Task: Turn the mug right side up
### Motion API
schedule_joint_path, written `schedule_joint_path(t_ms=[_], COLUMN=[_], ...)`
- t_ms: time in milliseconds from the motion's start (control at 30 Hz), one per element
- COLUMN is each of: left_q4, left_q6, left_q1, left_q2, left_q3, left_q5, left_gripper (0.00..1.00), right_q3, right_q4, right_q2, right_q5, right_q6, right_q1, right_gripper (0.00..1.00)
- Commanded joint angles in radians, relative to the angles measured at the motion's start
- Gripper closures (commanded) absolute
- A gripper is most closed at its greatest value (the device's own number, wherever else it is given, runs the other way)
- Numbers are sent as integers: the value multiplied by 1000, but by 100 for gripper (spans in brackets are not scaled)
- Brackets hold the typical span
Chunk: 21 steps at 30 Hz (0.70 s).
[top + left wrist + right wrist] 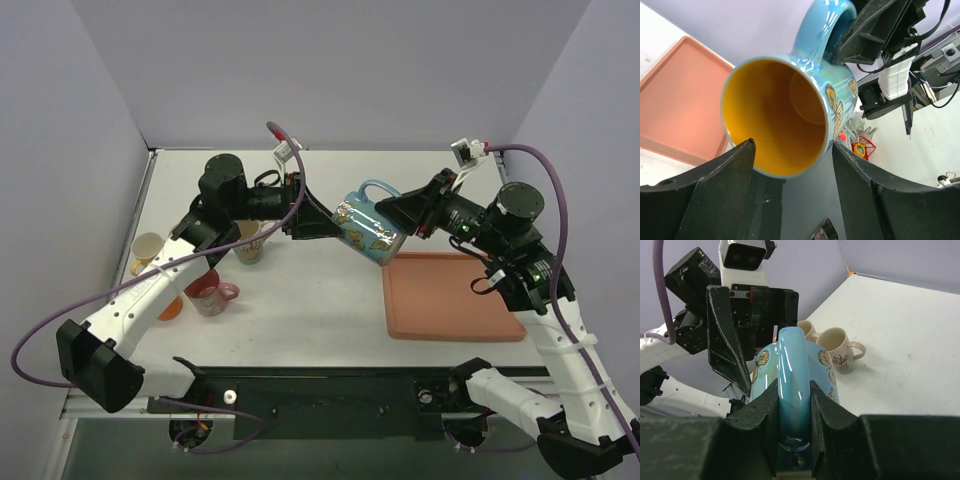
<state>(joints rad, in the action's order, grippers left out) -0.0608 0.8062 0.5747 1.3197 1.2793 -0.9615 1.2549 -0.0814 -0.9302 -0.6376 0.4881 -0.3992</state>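
The blue butterfly mug [368, 228] hangs in the air on its side, between both arms and just left of the tray. Its yellow-lined mouth [775, 110] faces my left gripper. My right gripper [400, 208] is shut on the mug's handle [792, 370], which sits pinched between the two black fingers [757, 410]. My left gripper [328, 222] is open. Its fingertips [747, 147] stand on either side of the lower rim, and I see no firm clamp on it. The mug's base is hidden.
A salmon tray [450, 300] lies flat at the right under the right arm. At the left stand a pink mug [210, 295], two cream mugs [250, 245] and an orange object [172, 308]. Grey walls close in both sides.
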Motion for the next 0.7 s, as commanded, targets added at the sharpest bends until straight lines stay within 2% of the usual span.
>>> schedule_joint_path(t_ms=[0,67,133,167,200,267,300,400,433,467,500,533,567,600,633,667], left_q4=[-148,-192,-204,-217,-223,-215,-186,-7,166,346,424,578,643,758,806,861], left_q6=[54,67,71,74,86,88,71,-66,-172,-250,-391,-457,-622,-684,-796,-852], left_q1=[8,19,31,34,40,42,40,16,-2,-13,-28,-33,-27,-21,-10,-6], left_q2=[0,-5,-5,-7,-8,-10,-14,-28,-28,-33,-30,-25,-16,-8,-7,-10], left_q3=[9,6,3,2,-4,-9,-11,9,27,41,67,78,107,115,112,101], left_q5=[-54,-74,-89,-95,-101,-106,-105,-36,-5,88,219,281,413,472,597,653], left_gripper=[27,31,45,57,63,95,100,100,100,100,100,100,100,100,100,100], right_q3=[54,46,32,28,18,9,6,9,8,-2,-18,-31,-50,-58,-75,-84], right_q4=[196,221,252,262,279,285,279,85,-22,-62,-111,-129,-159,-175,-201,-213], right_q2=[-9,-16,-27,-33,-38,-50,-56,-64,-67,-67,-65,-67,-65,-62,-62,-56], right_q5=[-22,-22,-27,-28,-30,-33,-30,115,171,255,298,356,378,419,459,481], right_q6=[47,56,75,86,90,95,77,-35,-74,-83,-85,-74,-66,-56,-54,-57], right_q1=[-30,-33,-35,-35,-35,-36,-36,-33,-27,-24,-7,2,22,28,42,46], right_gripper=[100,100,100,100,100,100,100,99,93,63,41,34,26,23,18,16])
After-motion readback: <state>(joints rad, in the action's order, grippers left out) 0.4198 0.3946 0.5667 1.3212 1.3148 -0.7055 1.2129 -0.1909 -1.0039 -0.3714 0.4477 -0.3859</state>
